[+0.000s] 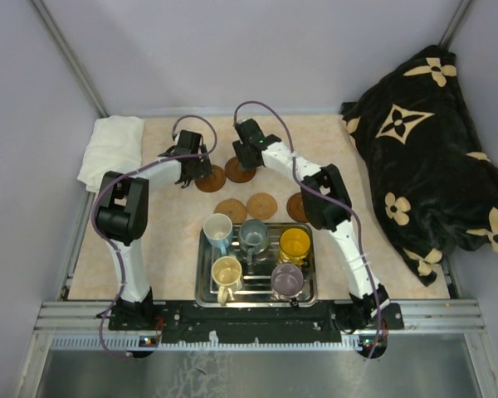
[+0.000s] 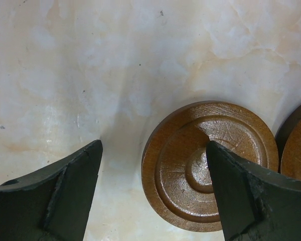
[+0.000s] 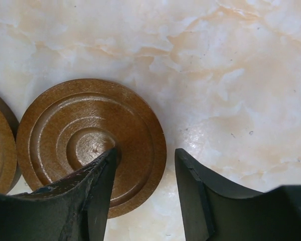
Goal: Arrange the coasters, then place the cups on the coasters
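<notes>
Coasters [image 1: 261, 205]: five on the tabletop [image 1: 166, 228], upper centre, spacing uneven. Left fingers [image 2: 60, 201] spread wide, right fingers [image 3: 200, 201] half apart; each pair straddles a coaster rim, seemingly gripping nothing. Cups [image 1: 253, 235]: all in the tray [image 1: 201, 269], lower centre, none placed.

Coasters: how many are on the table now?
5. Far side: left dark coaster and right dark coaster, side by side. Just beyond the tray, in a row: left tan coaster, middle tan coaster, and right coaster, partly hidden by the right arm.
</notes>
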Robot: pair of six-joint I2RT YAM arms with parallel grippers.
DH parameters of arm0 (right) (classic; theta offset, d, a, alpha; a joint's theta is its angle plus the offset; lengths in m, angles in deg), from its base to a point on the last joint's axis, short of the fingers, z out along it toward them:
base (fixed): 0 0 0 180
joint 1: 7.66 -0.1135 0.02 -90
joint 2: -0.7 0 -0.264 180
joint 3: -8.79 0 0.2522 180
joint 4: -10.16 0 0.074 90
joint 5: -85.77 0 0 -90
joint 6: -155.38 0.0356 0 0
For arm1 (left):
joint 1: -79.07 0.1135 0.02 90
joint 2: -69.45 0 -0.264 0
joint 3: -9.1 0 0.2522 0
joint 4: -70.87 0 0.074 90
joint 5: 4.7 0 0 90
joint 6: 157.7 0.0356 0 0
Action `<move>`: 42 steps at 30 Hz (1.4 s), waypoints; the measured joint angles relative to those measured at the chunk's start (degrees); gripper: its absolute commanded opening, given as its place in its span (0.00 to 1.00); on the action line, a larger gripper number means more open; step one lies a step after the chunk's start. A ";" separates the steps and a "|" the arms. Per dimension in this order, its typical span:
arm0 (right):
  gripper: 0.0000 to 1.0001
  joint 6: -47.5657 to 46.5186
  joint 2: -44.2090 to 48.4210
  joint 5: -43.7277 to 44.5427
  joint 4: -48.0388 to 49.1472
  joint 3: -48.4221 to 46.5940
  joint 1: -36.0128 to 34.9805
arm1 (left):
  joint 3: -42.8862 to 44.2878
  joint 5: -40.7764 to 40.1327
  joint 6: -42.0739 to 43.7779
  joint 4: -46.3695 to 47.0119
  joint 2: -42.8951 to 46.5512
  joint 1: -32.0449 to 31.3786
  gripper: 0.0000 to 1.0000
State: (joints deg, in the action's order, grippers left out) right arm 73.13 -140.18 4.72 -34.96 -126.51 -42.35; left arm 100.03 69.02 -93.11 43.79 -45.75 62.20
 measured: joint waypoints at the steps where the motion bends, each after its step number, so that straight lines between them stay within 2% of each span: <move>1: 0.50 0.09 0.00 0.55 0.02 0.07 0.00 | 0.04 0.04 0.00 0.00 0.00 0.00 0.89; 5: 0.48 1.36 1.70 2.08 3.52 4.09 0.22 | 0.68 0.79 0.31 -0.33 -0.33 0.00 0.86; 9: 0.46 3.69 5.92 1.81 7.87 12.17 1.11 | 2.14 2.27 0.74 -0.74 -1.18 0.00 0.81; 16: 0.45 7.23 13.29 -0.66 11.72 24.72 7.43 | 2.60 4.11 0.83 -0.83 -1.38 0.00 0.81; 25: 0.45 6.75 15.04 -1.57 12.50 27.45 9.11 | 2.64 4.57 0.87 -0.81 -1.38 -0.02 0.80; 28: 0.48 6.78 15.04 -1.51 12.46 27.45 9.09 | 3.02 5.14 1.05 -1.05 -1.51 -0.02 0.76; 30: 0.57 6.80 15.19 -1.31 12.50 27.74 9.09 | 4.04 5.81 1.27 -1.40 -2.16 -0.15 0.74; 32: 0.59 6.84 16.11 -1.11 12.79 29.09 9.11 | 5.16 6.47 1.44 -1.46 -2.95 -0.44 0.72; 42: 0.61 6.78 27.61 2.80 8.90 39.69 8.94 | 9.53 11.87 0.83 -0.87 -6.08 -1.40 0.63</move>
State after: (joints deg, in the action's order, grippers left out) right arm 79.90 -112.58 7.51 -26.06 -86.82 -33.41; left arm 109.56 80.89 -92.28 42.92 -51.82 60.80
